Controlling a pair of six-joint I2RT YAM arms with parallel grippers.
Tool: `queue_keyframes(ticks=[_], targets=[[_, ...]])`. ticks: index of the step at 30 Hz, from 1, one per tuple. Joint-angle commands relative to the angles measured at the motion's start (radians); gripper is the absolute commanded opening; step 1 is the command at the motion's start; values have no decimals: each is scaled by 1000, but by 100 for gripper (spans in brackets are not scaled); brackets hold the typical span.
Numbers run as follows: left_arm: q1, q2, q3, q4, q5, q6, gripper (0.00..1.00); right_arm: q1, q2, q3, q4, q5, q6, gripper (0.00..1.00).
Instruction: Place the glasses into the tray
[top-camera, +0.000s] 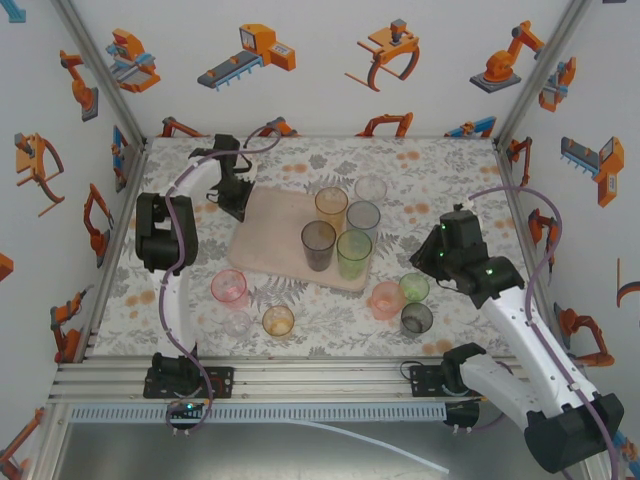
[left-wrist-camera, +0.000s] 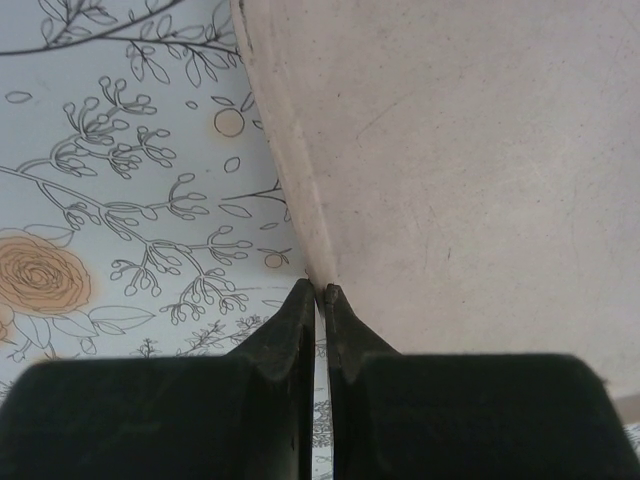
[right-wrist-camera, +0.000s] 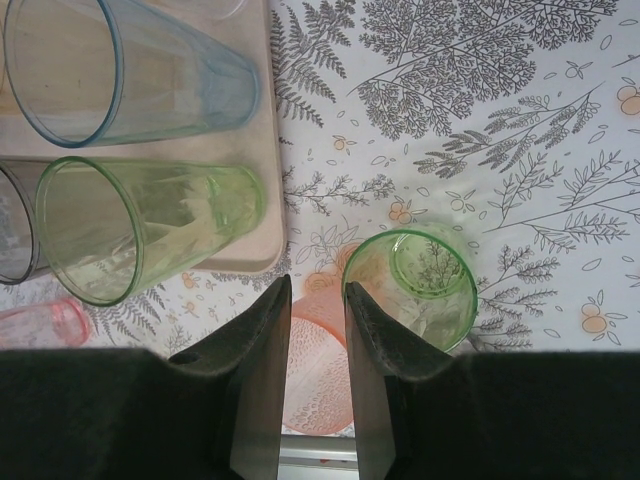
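Rim of tray (left-wrist-camera: 480, 150) nipped in left pincer (left-wrist-camera: 319, 288), right pincer (right-wrist-camera: 317, 286) narrowly parted, empty, above pink glass (right-wrist-camera: 316, 355)

The tray (top-camera: 268, 232) lies bare on the left; four glasses (top-camera: 318, 245) crowd its right.

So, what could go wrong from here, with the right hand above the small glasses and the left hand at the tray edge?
1. The right hand hovers open over the short pink glass, and one finger is right beside the short green glass; going down could knock that one over.
2. The left hand looks pinched on the rim of the tray; a tug might topple the tall green glass and its three tall neighbours standing there.
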Motion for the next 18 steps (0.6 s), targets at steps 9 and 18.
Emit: queue_keyframes(ticks=[9, 18], targets=[[-6, -92, -88, -63, 5, 34, 0, -8, -38, -22, 20, -6, 24, 30], [-8, -138, -150, -65, 11, 34, 0, -8, -45, -26, 22, -11, 26, 30]])
